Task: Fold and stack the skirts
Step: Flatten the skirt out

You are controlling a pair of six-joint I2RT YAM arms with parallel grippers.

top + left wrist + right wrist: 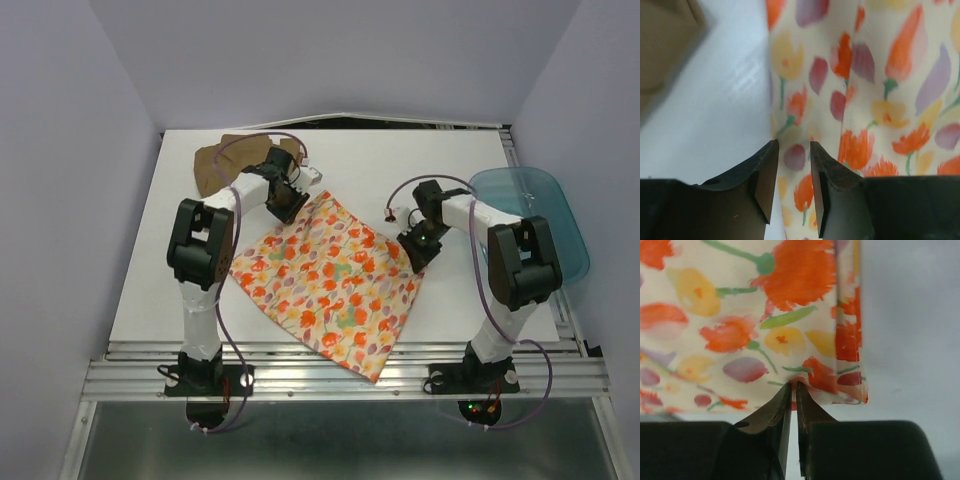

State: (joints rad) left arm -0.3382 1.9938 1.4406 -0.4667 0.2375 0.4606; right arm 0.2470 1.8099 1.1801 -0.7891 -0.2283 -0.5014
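The cream floral-print skirt (pixel 335 280) lies spread flat mid-table. The tan-brown skirt (pixel 215 162) lies bunched at the back left, apart from it. My left gripper (pixel 291 205) is at the print skirt's far left edge. In the left wrist view its jaws (pixel 794 150) stand open, straddling the skirt's edge (pixel 865 75), and the tan skirt (pixel 662 40) shows at the upper left. My right gripper (pixel 418 250) is at the skirt's right corner. In the right wrist view it (pixel 793 386) is shut on the skirt's hem (pixel 805 340), close to the corner.
A translucent teal tub (pixel 535 225) sits at the table's right edge, just beyond the right arm. The white table (pixel 380 160) has walls on the left, right and back. The skirt's near corner overhangs the front rail (pixel 350 380).
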